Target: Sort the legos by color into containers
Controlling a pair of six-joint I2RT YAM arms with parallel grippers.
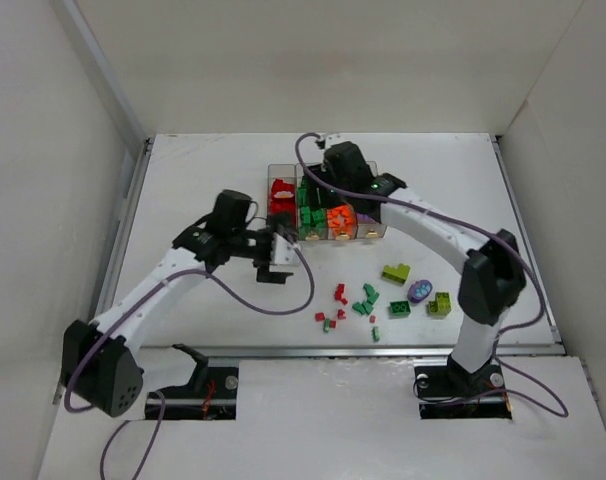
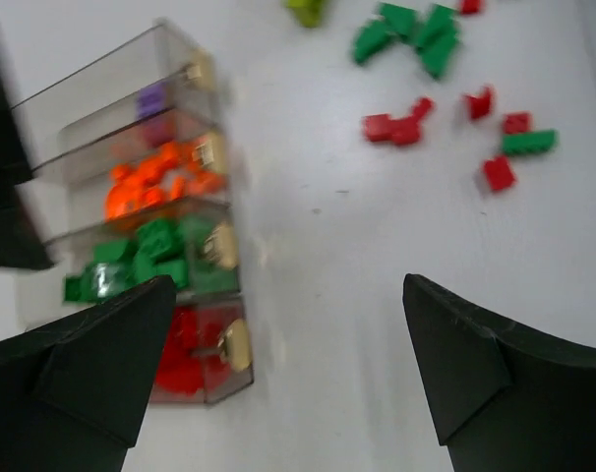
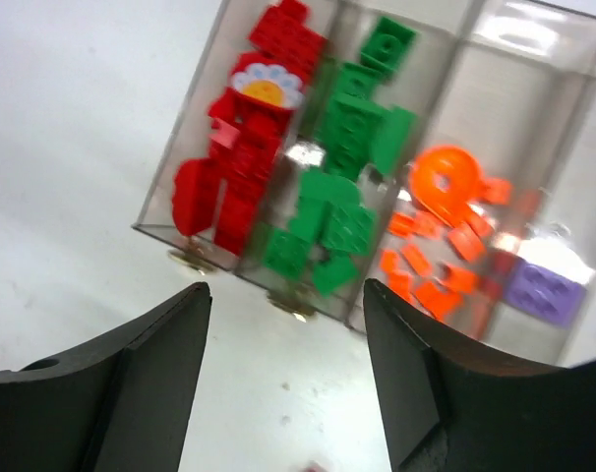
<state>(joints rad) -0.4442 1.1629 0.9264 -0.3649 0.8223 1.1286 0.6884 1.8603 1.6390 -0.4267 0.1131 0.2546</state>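
Four joined clear plastic bins point(image 1: 275, 175) standing mid-worktop point(image 1: 203, 180), filled in turn with red, green, orange and purple bricks point(image 3: 241, 167). Scattered nearer the arm bases: two lime-yellow bricks point(image 1: 395, 272), one purple oval piece point(image 1: 420, 291), several small red and green bits point(image 1: 366, 299). Left hand point(image 2: 288, 285) spread wide, empty, beside the bins; right hand point(image 3: 285, 290) parted above them, gripping nothing.

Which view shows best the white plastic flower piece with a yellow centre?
Right wrist: the white flower piece is close and sharp. Top view: only a pale speck. Left wrist: not discernible.
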